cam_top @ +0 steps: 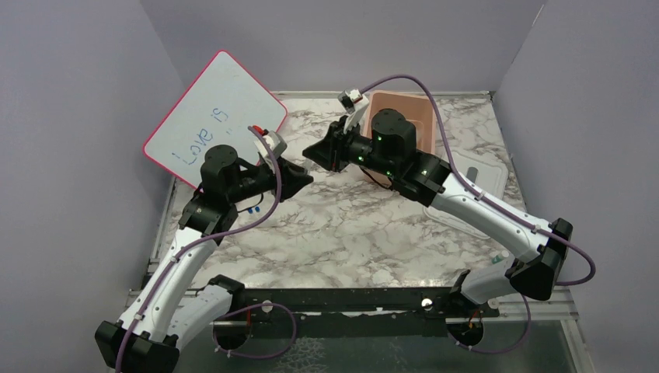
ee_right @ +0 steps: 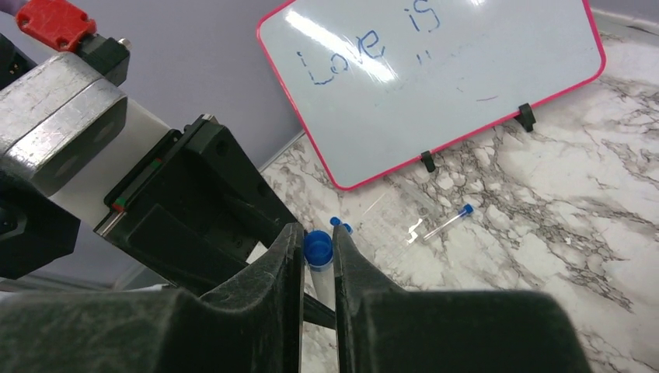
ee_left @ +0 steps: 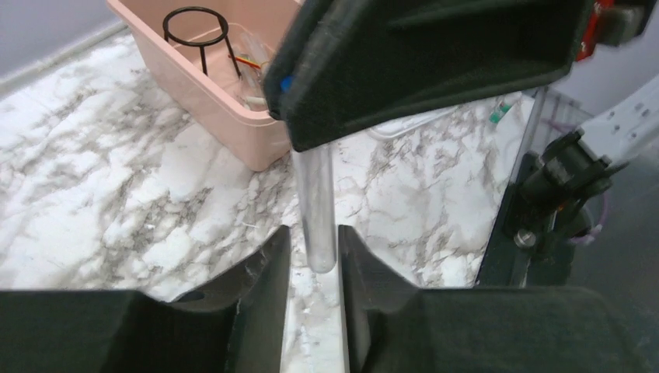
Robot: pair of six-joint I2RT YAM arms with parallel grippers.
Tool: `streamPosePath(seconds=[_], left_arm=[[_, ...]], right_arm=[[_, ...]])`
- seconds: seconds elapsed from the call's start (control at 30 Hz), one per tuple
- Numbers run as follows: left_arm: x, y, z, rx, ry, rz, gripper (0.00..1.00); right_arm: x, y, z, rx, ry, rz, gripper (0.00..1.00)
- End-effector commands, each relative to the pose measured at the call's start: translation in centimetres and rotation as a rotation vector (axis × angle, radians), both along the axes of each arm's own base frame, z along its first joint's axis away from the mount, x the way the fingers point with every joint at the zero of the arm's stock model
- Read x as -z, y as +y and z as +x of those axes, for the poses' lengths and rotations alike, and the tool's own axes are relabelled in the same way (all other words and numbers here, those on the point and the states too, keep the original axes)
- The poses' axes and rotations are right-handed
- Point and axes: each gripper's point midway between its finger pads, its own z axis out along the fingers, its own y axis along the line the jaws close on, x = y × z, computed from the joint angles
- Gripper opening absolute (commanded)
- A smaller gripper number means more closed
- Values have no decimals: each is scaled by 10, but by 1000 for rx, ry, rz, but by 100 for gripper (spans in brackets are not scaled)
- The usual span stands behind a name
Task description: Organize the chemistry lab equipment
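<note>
tube (ee_left: 315, 194) | mid-air, nearer the far edge, its long axis running arm to arm | left gripper (ee_left: 313, 237) pinches the clear end, right gripper (ee_right: 317, 230) the cap (ee_right: 317, 249) | tub (ee_left: 217, 109) sits nearer your right arm (release left first, probably)

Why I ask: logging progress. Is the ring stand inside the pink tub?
Yes, the ring stand stands upright inside the pink tub.

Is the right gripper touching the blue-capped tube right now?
Touching. In the right wrist view the right gripper pinches the blue-capped tube at its cap, with both fingers against it and no gap on either side.
</note>
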Motion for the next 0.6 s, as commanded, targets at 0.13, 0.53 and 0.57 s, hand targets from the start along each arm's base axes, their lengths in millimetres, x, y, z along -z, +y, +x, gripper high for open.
streamPosePath(seconds=[0.13,0.53,0.57], left_arm=[[-15,19,6,-145,-60,-2,76],[-86,99,-4,-618,-163,-214,80],[-90,106,-3,-663,-155,-237,81]], right_arm=[[2,-1,10,6,-189,-6,16],[67,43,24,-117,-372,-1,18],[75,47,21,-141,-380,13,18]])
